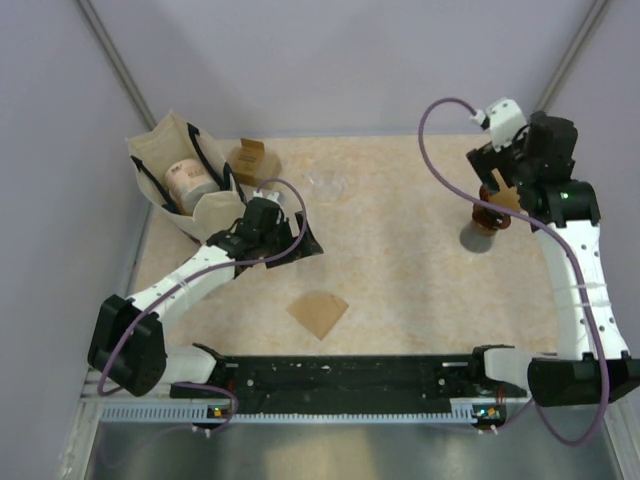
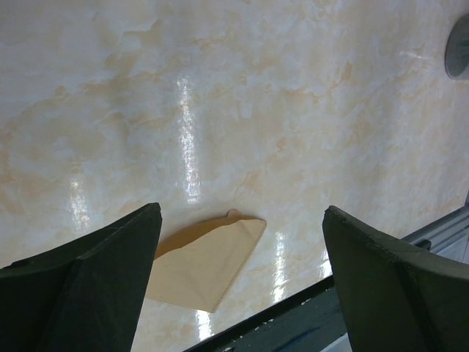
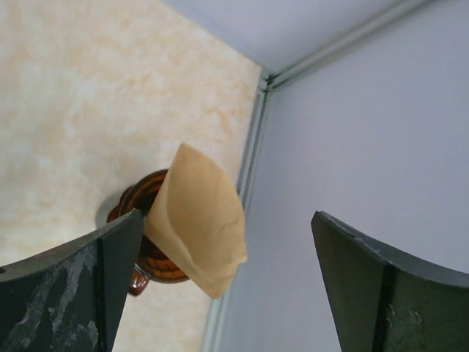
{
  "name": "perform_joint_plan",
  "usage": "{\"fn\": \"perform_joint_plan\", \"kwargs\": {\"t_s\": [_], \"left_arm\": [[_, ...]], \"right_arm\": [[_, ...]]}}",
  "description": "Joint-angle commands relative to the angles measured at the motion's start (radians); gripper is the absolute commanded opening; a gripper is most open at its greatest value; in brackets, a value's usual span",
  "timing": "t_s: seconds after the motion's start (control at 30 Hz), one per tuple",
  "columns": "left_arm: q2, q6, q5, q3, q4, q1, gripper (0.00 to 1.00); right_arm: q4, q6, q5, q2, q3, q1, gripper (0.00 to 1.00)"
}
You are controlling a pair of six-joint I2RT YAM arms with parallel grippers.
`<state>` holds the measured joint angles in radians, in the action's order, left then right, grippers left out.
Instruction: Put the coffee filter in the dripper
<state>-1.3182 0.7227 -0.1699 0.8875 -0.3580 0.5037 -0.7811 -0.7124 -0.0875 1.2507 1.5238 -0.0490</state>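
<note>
A brown ceramic dripper (image 1: 487, 218) stands at the right side of the table and also shows in the right wrist view (image 3: 150, 242). A tan paper filter (image 3: 199, 218) rests tilted in it, clear of my right gripper's fingers. My right gripper (image 3: 227, 216) is wide open over the dripper (image 1: 497, 187). A second filter (image 1: 318, 313) lies flat on the table near the front. My left gripper (image 1: 298, 240) is open and empty above the table, with that filter (image 2: 201, 264) below, close to its left finger.
A cream bag (image 1: 160, 150) with a roll of filters stands at the back left, with a small brown box (image 1: 247, 157) beside it. A clear glass piece (image 1: 330, 182) lies at the back middle. The black front rail (image 1: 350, 375) runs along the near edge.
</note>
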Motion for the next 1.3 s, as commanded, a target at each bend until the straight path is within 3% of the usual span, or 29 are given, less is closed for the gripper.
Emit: {"fn": "perform_joint_plan", "kwargs": {"t_s": [0.0, 0.17, 0.33, 0.47, 0.67, 1.03, 1.27], "left_arm": [[0.025, -0.009, -0.023, 0.024, 0.047, -0.004, 0.96], [0.045, -0.016, -0.031, 0.011, 0.057, -0.004, 0.96], [0.053, -0.028, -0.033, 0.007, 0.054, -0.005, 0.96], [0.054, -0.022, -0.036, 0.001, 0.062, -0.005, 0.96], [0.056, -0.025, -0.042, -0.010, 0.065, -0.004, 0.95], [0.069, -0.023, -0.034, -0.027, 0.065, -0.005, 0.95], [0.065, -0.025, -0.037, -0.028, 0.063, -0.007, 0.94]], "right_arm": [[0.281, 0.407, -0.146, -0.077, 0.015, 0.029, 0.95], [0.102, 0.550, -0.352, -0.011, 0.082, 0.043, 0.84], [-0.062, 0.608, -0.147, 0.081, 0.159, 0.162, 0.64], [-0.079, 0.604, -0.045, 0.107, 0.144, 0.176, 0.44], [-0.092, 0.593, 0.029, 0.122, 0.066, 0.195, 0.26], [-0.129, 0.574, 0.141, 0.181, 0.036, 0.198, 0.23], [-0.144, 0.574, 0.118, 0.208, 0.019, 0.198, 0.23]]}}
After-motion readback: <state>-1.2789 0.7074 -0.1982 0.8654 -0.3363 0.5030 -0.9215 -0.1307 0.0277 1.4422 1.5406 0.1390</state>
